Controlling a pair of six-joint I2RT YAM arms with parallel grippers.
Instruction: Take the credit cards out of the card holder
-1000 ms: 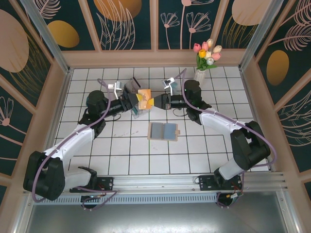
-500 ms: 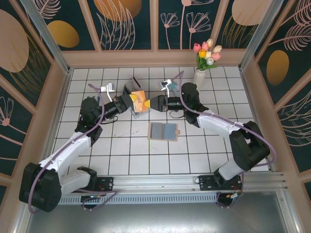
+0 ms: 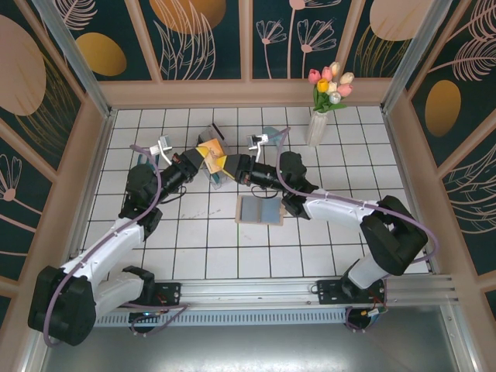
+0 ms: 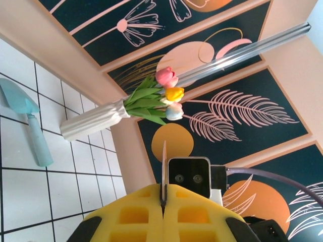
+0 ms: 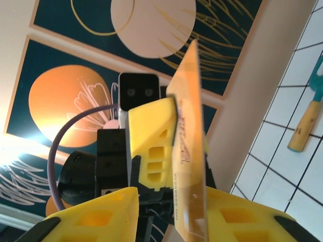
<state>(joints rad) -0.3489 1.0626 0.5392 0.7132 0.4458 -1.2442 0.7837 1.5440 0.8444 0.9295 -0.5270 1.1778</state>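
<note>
An orange credit card [image 3: 211, 151] is held up in the air above the back of the table. My left gripper [image 3: 200, 159] is shut on it; in the left wrist view the card [image 4: 164, 161] stands edge-on, pinched between the yellow fingers [image 4: 126, 217]. My right gripper [image 3: 231, 164] faces it from the right. In the right wrist view its jaws stand apart around the card [image 5: 189, 151], with a gap on the left side. The card holder [image 3: 260, 209] lies open and flat on the tiles, blue-grey side up, in front of both grippers.
A white vase of tulips [image 3: 318, 124] stands at the back right, and a blue trowel [image 3: 271, 138] lies near it. A clear rack [image 3: 216, 177] sits just under the grippers. Wooden walls close in the tiled floor on three sides.
Both grippers and the card have moved left. The left gripper has shut on the card, and the right gripper, which held it, has opened its jaws.
</note>
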